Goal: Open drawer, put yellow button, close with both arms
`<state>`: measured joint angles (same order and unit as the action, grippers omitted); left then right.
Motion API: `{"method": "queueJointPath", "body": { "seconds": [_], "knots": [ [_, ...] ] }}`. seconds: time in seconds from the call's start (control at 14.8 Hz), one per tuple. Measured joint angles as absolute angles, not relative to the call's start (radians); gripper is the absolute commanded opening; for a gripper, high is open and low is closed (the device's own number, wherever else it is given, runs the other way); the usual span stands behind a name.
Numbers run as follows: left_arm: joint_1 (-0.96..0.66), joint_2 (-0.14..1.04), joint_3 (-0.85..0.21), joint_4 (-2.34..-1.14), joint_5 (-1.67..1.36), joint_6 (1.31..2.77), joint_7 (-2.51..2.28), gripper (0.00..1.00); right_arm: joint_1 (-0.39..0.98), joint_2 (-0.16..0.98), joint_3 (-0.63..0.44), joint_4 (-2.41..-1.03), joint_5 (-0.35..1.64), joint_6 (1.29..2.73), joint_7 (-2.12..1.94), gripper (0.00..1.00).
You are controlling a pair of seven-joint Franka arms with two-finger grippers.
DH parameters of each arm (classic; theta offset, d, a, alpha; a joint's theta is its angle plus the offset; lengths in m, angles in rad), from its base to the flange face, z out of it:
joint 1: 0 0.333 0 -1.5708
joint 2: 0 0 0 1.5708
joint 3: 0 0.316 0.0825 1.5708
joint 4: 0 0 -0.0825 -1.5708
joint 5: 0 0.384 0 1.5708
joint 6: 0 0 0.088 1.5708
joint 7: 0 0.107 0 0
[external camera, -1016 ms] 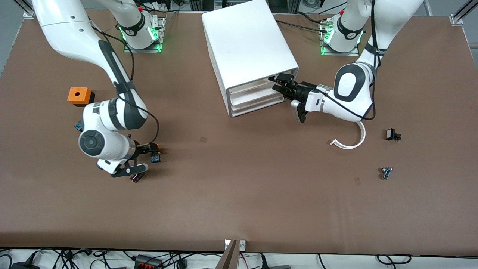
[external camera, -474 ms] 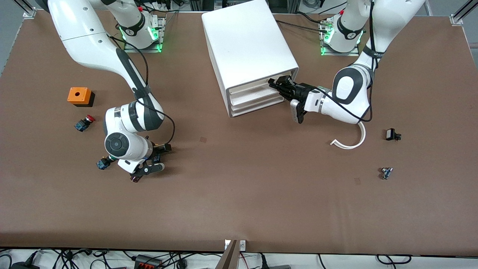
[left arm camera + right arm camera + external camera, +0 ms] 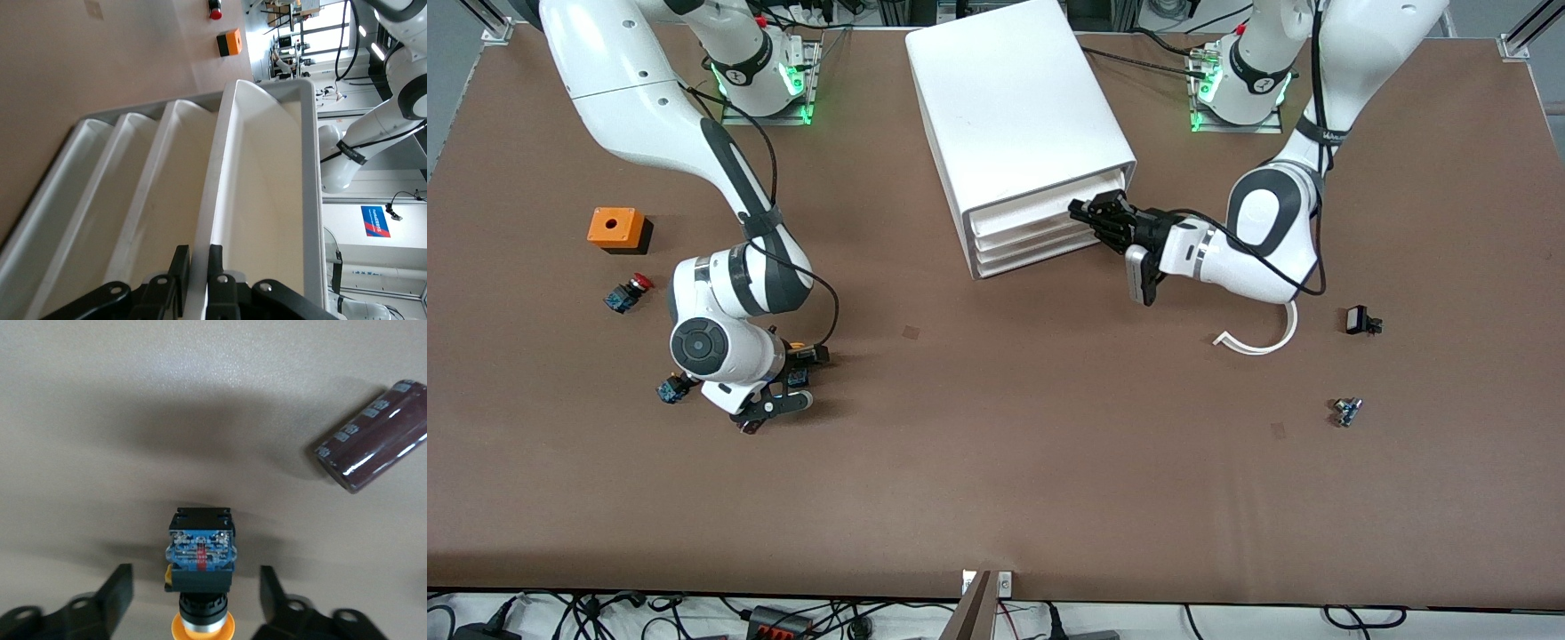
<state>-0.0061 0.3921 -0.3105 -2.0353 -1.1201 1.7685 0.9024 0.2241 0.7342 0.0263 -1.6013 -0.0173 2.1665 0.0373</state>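
The yellow button (image 3: 200, 555) lies on its side on the table, blue base away from my right wrist. My right gripper (image 3: 195, 588) is low over it and open, with one finger on each side of the button and not touching it. In the front view the button (image 3: 799, 377) is mostly hidden under that gripper (image 3: 795, 372). My left gripper (image 3: 197, 257) is shut on the front lip of the top drawer (image 3: 267, 187). That drawer (image 3: 1024, 213) stands slightly out of the white cabinet (image 3: 1014, 98), and what shows of its inside is empty. The left gripper (image 3: 1096, 213) holds it at its end toward the left arm's end of the table.
A dark maroon capacitor (image 3: 373, 447) lies close beside the yellow button. An orange box (image 3: 615, 228), a red-capped button (image 3: 627, 292) and another blue-based button (image 3: 669, 389) lie toward the right arm's end. A white curved strip (image 3: 1263, 336) and small black parts (image 3: 1362, 320) lie toward the left arm's end.
My left gripper has closed on the top drawer's lip and drawn the drawer out a little. My right arm has swung its elbow and settled its open gripper around the yellow button.
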Motion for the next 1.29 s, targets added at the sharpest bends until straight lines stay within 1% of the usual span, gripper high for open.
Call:
{"method": "queueJointPath", "body": {
  "seconds": [0.07, 0.14, 0.2, 0.27, 0.34, 0.41, 0.47, 0.68, 0.88, 1.08, 1.29],
  "knots": [
    [0.000, 0.412, -0.305, -2.009, -1.118, 1.770, 0.903, 0.03, 0.224, 0.738, 0.026, -1.601, -0.017, 2.167, 0.038, 0.74],
    [0.005, 0.434, -0.296, -1.977, -1.114, 1.771, 0.904, 0.05, 0.224, 0.742, 0.025, -1.601, -0.017, 2.167, 0.038, 0.65],
    [0.009, 0.458, -0.288, -1.943, -1.101, 1.771, 0.904, 0.16, 0.224, 0.745, 0.025, -1.601, -0.017, 2.167, 0.038, 0.45],
    [0.015, 0.480, -0.285, -1.909, -1.086, 1.770, 0.904, 0.43, 0.224, 0.746, 0.025, -1.601, -0.017, 2.167, 0.038, 0.27],
    [0.019, 0.498, -0.285, -1.880, -1.074, 1.769, 0.900, 0.99, 0.224, 0.745, 0.025, -1.600, -0.017, 2.167, 0.039, 0.14],
    [0.020, 0.511, -0.285, -1.861, -1.069, 1.768, 0.889, 1.00, 0.224, 0.746, 0.025, -1.597, -0.017, 2.167, 0.040, 0.03],
    [0.020, 0.518, -0.285, -1.851, -1.066, 1.769, 0.873, 1.00, 0.223, 0.745, 0.025, -1.589, -0.017, 2.168, 0.045, 0.00],
    [0.021, 0.520, -0.284, -1.833, -1.064, 1.774, 0.822, 1.00, 0.225, 0.740, 0.025, -1.516, -0.017, 2.164, 0.064, 0.00],
    [0.022, 0.502, -0.284, -1.794, -1.033, 1.746, 0.656, 1.00, 0.232, 0.716, 0.033, -1.405, -0.017, 2.096, 0.067, 0.00],
    [0.022, 0.464, -0.285, -1.702, -0.865, 1.683, 0.413, 1.00, 0.276, 0.687, 0.040, -1.248, -0.017, 1.967, 0.068, 0.00],
    [0.022, 0.445, -0.287, -1.570, -0.665, 1.571, 0.140, 1.00, 0.361, 0.673, 0.043, -1.107, -0.017, 1.844, 0.098, 0.00]
  ]
}}
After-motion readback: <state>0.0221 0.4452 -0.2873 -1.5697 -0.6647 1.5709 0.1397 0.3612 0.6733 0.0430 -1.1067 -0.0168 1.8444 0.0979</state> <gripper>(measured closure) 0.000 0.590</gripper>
